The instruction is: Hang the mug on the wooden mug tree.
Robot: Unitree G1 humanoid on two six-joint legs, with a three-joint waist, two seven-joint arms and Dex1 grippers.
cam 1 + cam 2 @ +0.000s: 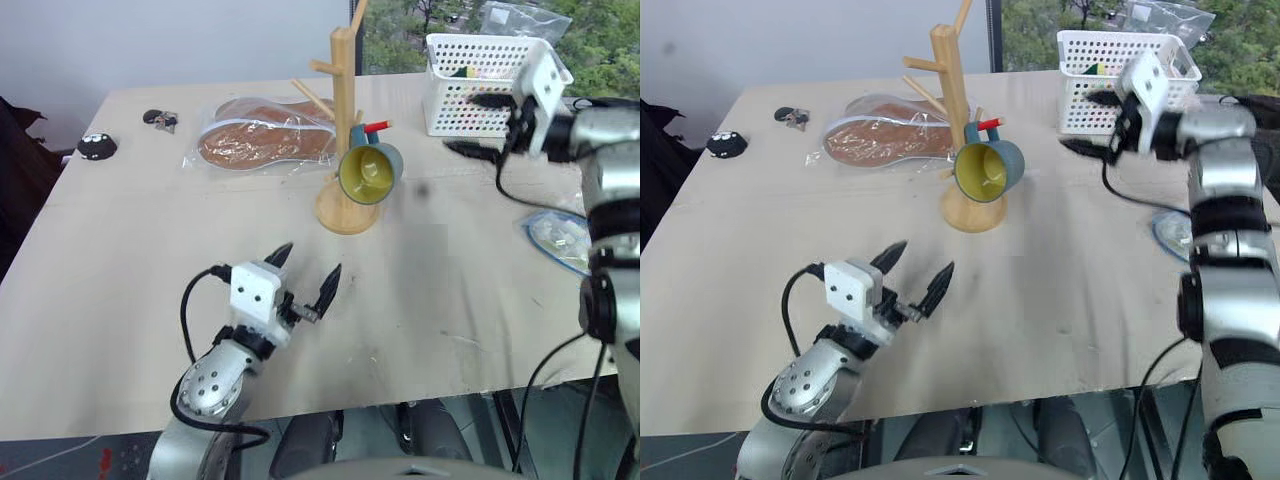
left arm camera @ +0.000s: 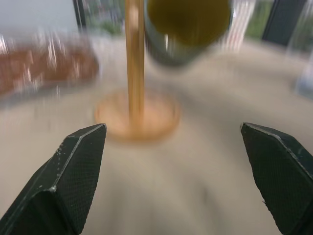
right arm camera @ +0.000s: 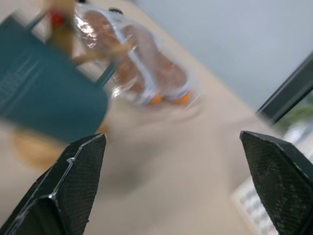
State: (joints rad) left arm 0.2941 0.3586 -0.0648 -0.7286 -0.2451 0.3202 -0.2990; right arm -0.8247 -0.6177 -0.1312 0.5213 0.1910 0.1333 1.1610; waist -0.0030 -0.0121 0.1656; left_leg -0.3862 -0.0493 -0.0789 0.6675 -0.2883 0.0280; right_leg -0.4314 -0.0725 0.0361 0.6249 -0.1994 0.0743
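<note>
The teal-blue mug (image 1: 370,172) with its yellow inside facing me hangs by its handle on the red-tipped peg of the wooden mug tree (image 1: 343,95), which stands mid-table on its round base. My right gripper (image 1: 465,123) is open and empty, off to the right of the mug in front of the white basket; its wrist view shows the mug (image 3: 49,98) apart from the fingers. My left gripper (image 1: 308,262) is open and empty near the table's front, pointing toward the tree (image 2: 134,58) and the mug (image 2: 188,29).
A white perforated basket (image 1: 480,80) stands at the back right. A clear bag with brown soles (image 1: 265,135) lies to the back left of the tree. Keys (image 1: 160,120) and a small black object (image 1: 97,146) lie at the far left. A plastic pouch (image 1: 560,235) lies by the right edge.
</note>
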